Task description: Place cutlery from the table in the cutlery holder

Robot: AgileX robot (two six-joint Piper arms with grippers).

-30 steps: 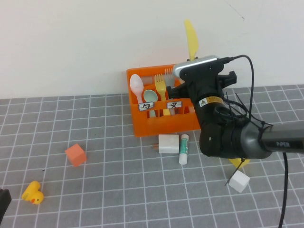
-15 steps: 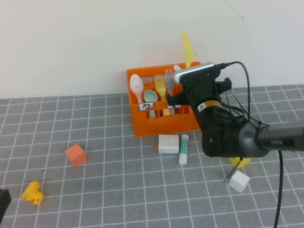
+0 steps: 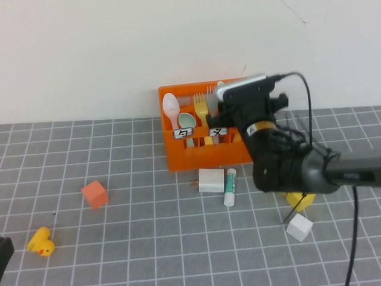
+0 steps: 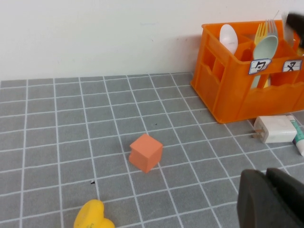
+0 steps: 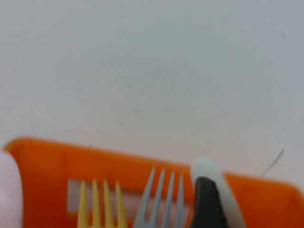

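Observation:
The orange cutlery holder (image 3: pixel 202 156) stands on the grey gridded table (image 3: pixel 149 238) by the back wall. It holds a white spoon (image 3: pixel 171 107), the mint-green spoon (image 3: pixel 188 121), the yellow fork (image 3: pixel 201 106) and a white fork (image 3: pixel 211 92). My right gripper (image 3: pixel 225 112) is low over the holder's right end, behind its wrist. The yellow knife is hidden. The right wrist view shows the holder's back wall (image 5: pixel 57 159), yellow tines (image 5: pixel 99 204), pale tines (image 5: pixel 164 202) and a white knife tip (image 5: pixel 209 173). My left gripper (image 4: pixel 268 199) is shut and empty, raised at the front left.
An orange cube (image 3: pixel 94 194) and a yellow duck (image 3: pixel 41 241) lie at the front left. A white block (image 3: pixel 211 180) and a glue stick (image 3: pixel 230 186) lie before the holder. A white cube (image 3: pixel 299 227) and a yellow object (image 3: pixel 300 201) lie under the right arm.
My right arm has moved down and a little left over the holder. The yellow knife that stood up above the gripper has dropped out of sight. The left arm has not moved.

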